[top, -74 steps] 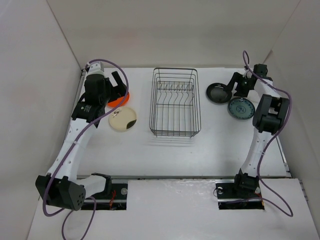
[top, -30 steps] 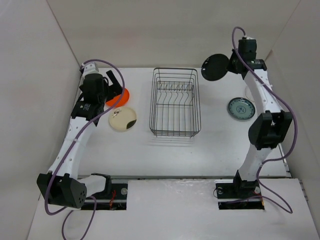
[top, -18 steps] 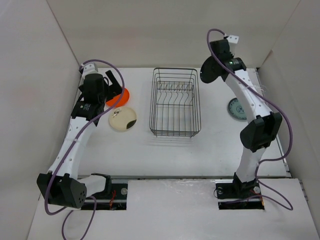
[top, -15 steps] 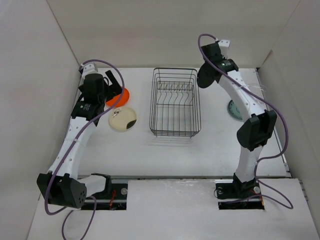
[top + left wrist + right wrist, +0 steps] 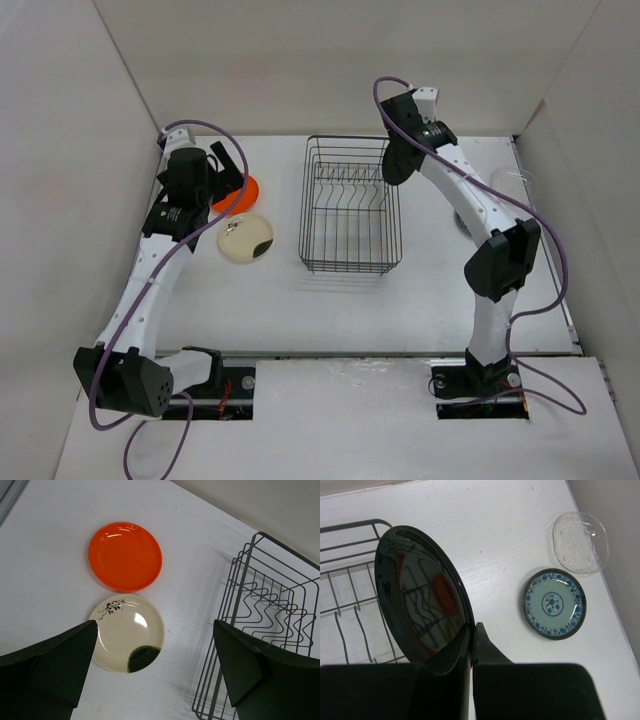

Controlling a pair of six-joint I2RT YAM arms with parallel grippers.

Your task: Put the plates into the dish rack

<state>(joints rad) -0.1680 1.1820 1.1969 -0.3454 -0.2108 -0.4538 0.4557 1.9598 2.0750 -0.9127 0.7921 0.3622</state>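
— How many plates are in the dish rack [image 5: 350, 205]?

— None. Every slot between its prongs is bare in the overhead view.

— So nothing is done yet?

— The first plate is on its way, I'd say. The right fingers [image 5: 481, 649] pinch the black plate [image 5: 422, 595] by its rim, and it stands on edge in the air at the rack's far right corner, above the wire and not yet in a slot.

— And the other arm?

— The left fingers [image 5: 65, 655] are spread wide and hold nothing. They hang above the two plates left of the rack: the orange plate [image 5: 125, 556] and the cream plate [image 5: 127, 632], lying flat on the counter [image 5: 330, 310] just beside each other.

— The remaining two?

— Right of the rack, flat on the counter: the blue-patterned plate [image 5: 554, 603], with the clear plate [image 5: 580, 536] just beyond it near the wall.

— What is left, then?

— By my reckoning, nearly all of it. The black plate has to be lowered between the prongs and let go, then four more picked up and slotted.
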